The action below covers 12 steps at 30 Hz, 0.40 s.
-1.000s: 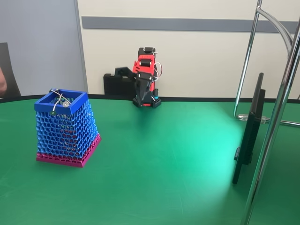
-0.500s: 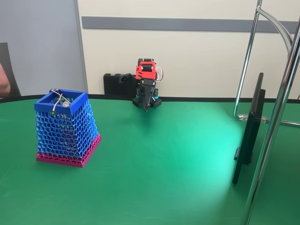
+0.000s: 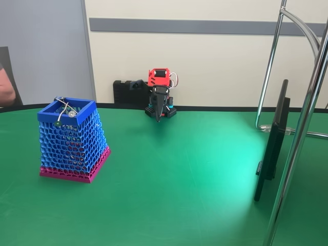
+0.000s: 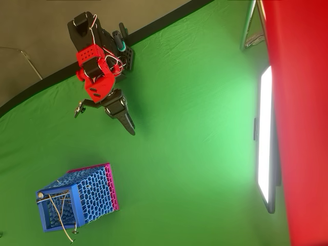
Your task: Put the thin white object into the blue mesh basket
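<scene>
The blue mesh basket (image 3: 72, 138) (image 4: 84, 197) stands upright on the green table at the left, magenta band at its base. Thin pale strands with small round ends (image 3: 65, 108) (image 4: 59, 212) lean across its opening; I cannot tell whether one of them is the thin white object. Far from the basket, at the back of the table, the red and black arm is folded over its base. Its gripper (image 3: 159, 118) (image 4: 130, 128) points down toward the table, its jaws partly open with nothing between them.
A dark flat screen (image 3: 271, 148) (image 4: 265, 138) stands on edge at the right, with chrome stand poles (image 3: 300, 133) beside it. A black box (image 3: 125, 92) sits against the wall behind the arm. A person's arm (image 3: 6, 89) shows at the left edge.
The arm has dipped lower, and its gripper now hangs pointing down at the table in front of the base. The basket has not moved.
</scene>
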### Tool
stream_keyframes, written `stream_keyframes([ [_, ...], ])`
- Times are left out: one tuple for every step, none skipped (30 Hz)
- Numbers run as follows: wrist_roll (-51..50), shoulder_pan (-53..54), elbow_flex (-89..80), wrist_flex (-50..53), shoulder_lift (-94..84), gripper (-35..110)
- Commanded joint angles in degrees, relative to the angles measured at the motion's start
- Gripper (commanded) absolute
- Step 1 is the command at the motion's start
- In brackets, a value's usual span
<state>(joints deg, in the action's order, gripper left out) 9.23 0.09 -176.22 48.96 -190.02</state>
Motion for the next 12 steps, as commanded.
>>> stream_keyframes([
  [-0.09, 0.18, -0.44, 0.35, -0.44, 17],
  [0.00, 0.18, -0.44, 0.44, -0.44, 17],
  [0.00, 0.18, -0.44, 0.44, -0.44, 17],
  [0.00, 0.18, -0.44, 0.53, -0.44, 17],
  [-0.09, 0.18, -0.44, 0.53, -0.44, 16],
  [-0.18, 0.26, -0.44, 0.53, -0.44, 15],
  [0.00, 0.44, -0.44, 0.62, -0.44, 15],
  [0.00, 0.53, -0.44, 0.62, -0.44, 14],
  [0.26, 0.53, -0.44, 0.62, -0.44, 13],
  [0.35, 0.44, -0.44, 0.62, -0.44, 10],
  [0.35, 0.44, -0.44, 0.62, -0.44, 8],
  [0.35, 0.44, -0.44, 0.62, -0.44, 9],
])
